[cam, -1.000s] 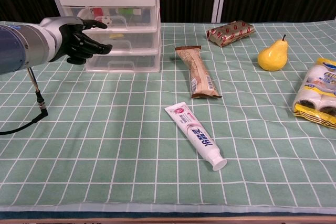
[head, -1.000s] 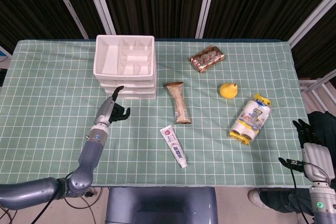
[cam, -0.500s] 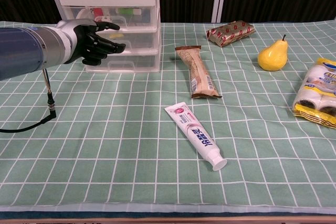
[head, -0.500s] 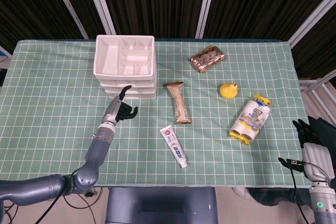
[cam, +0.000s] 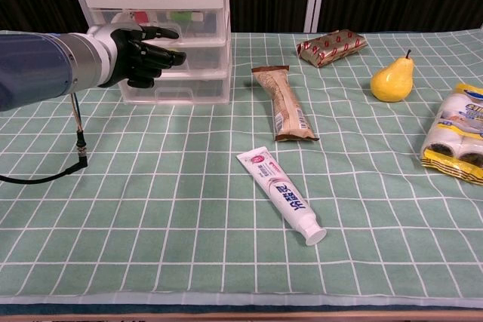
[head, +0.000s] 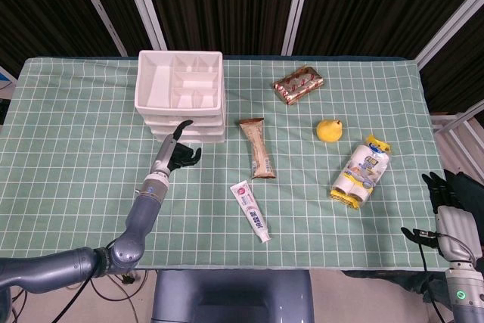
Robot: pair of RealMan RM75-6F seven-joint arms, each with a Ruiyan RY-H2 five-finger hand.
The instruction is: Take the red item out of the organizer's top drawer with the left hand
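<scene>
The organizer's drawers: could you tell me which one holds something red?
The top drawer, directly beneath the open tray; a red item shows through its clear front, beside something green.

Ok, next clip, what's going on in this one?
The robot's left hand is up at the front of the white drawer organizer, fingers apart, holding nothing. The top drawer looks shut, with something red and other bits visible through its clear front. The right hand hangs off the table's edge, idle. A toothpaste tube, snack bar, pear and two packets lie untouched on the cloth.
</scene>
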